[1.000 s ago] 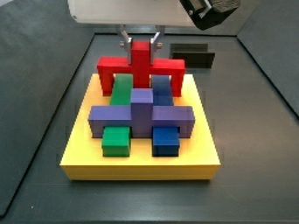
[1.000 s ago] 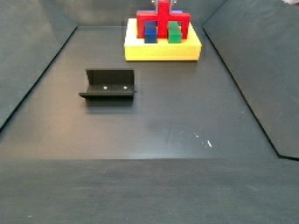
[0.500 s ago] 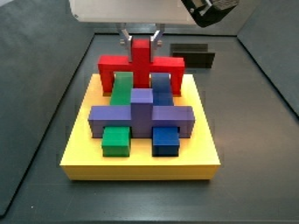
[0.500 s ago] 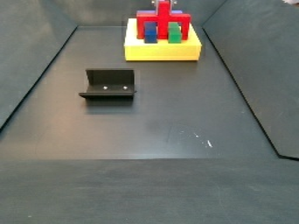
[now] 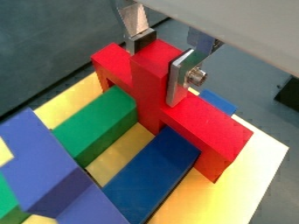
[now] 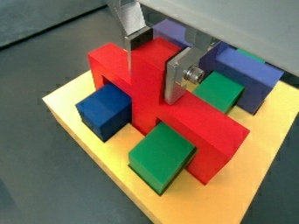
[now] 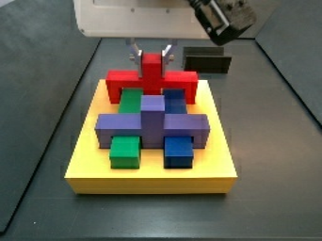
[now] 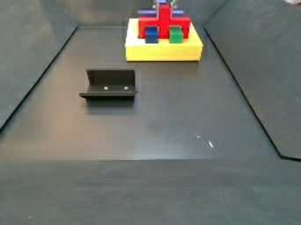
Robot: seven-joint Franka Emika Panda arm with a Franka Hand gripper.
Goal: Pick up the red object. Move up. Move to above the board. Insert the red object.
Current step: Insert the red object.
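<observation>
Fingers pinching the centre post of the red object (image 5: pixel 158 96), that's the picture, silver plates flat on either side of it in both wrist views. The gripper (image 7: pixel 152 49) hangs at the far edge of the board (image 7: pixel 151 179), and the red piece sits low over the green block (image 6: pixel 163 155) and blue block (image 6: pixel 103 109), legs straddling them. Looks to me like the insertion is well under way, though whether it's fully seated I can't tell. The trick now: press straight down, no tilt, keep the bar level with the board and clear of the purple cross block (image 7: pixel 152 124) just in front. The fixture (image 8: pixel 109 85) stands well apart.
</observation>
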